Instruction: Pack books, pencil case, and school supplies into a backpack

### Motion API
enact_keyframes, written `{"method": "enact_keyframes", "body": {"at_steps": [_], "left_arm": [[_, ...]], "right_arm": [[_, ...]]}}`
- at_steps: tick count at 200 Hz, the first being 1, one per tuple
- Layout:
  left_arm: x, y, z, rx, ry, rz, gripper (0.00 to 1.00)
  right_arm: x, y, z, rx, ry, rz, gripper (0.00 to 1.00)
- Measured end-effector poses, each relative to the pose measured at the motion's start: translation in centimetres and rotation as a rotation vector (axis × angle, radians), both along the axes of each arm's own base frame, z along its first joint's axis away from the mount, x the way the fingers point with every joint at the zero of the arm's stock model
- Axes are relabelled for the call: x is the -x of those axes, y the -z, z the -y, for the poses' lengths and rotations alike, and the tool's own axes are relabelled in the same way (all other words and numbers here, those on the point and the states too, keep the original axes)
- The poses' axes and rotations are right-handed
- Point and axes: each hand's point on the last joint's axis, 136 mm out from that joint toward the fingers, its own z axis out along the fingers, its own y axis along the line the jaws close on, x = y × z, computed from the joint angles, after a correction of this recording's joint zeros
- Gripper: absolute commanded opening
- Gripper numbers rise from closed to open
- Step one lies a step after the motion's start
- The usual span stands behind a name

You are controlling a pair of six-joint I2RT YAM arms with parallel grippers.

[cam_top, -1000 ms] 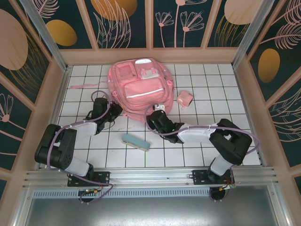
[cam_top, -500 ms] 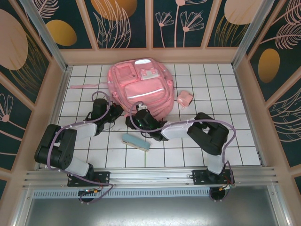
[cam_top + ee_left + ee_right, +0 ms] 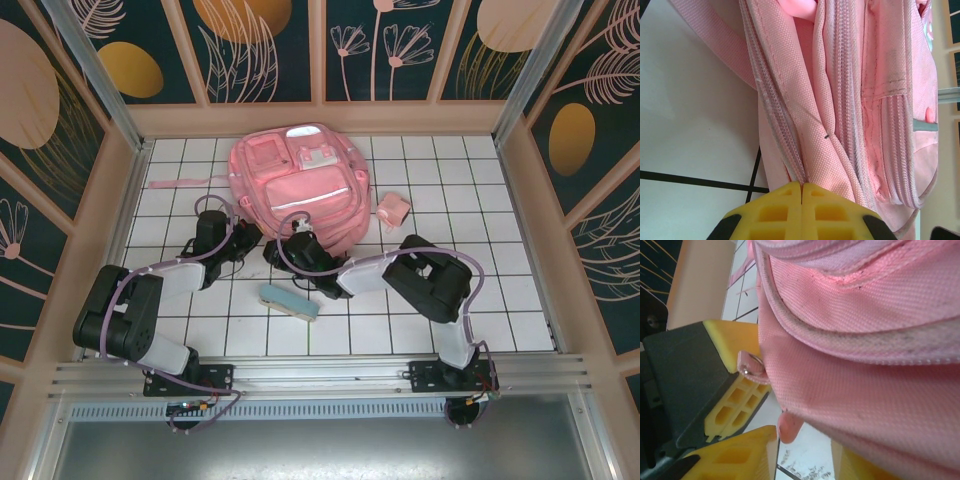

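Observation:
The pink backpack (image 3: 300,185) lies flat on the far middle of the tiled table. My left gripper (image 3: 243,236) is at its lower left edge, and in the left wrist view its yellow fingers (image 3: 785,210) are pressed together on the backpack's fabric (image 3: 810,140) beside a zipper. My right gripper (image 3: 286,251) is against the lower edge and stands open (image 3: 802,460), with a small pink pull tab (image 3: 790,426) hanging between its fingers. The pale teal pencil case (image 3: 290,301) lies on the tiles in front of both grippers. The small pink school supplies item (image 3: 394,210) rests right of the backpack. The books are out of view.
A loose pink strap (image 3: 185,183) trails left from the backpack. Wooden walls (image 3: 110,200) enclose the table on three sides. In the right wrist view, the left gripper's yellow fingers (image 3: 735,400) sit close by, next to a strap loop with a metal ring (image 3: 751,367).
My right arm has swung left along the backpack's lower edge, bringing its gripper close to the left gripper. The left arm and the loose items have not moved.

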Motion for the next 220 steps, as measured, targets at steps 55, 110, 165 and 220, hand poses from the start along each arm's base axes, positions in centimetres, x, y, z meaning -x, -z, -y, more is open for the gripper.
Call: {"method": "enact_keyframes", "body": {"at_steps": [55,110,165,220], "left_arm": [[0.0,-0.1,0.0,0.005,-0.003,0.002,0.00],[0.0,-0.1,-0.1,0.009,-0.008,0.001,0.00],[0.6,0.4,0.0,0.000,0.010,-0.028,0.00],[0.5,0.1,-1.5,-0.011,-0.029,-0.036,0.00]], "right_arm": [[-0.9,-0.4,-0.3,-0.085,0.021,-0.025,0.26],[-0.9,-0.2,-0.7,-0.141,0.023,-0.053,0.00],[0.4,0.5,2.8,-0.151,0.040,-0.053,0.00],[1.4,-0.7,8.2,-0.156,0.093,-0.041,0.00]]}}
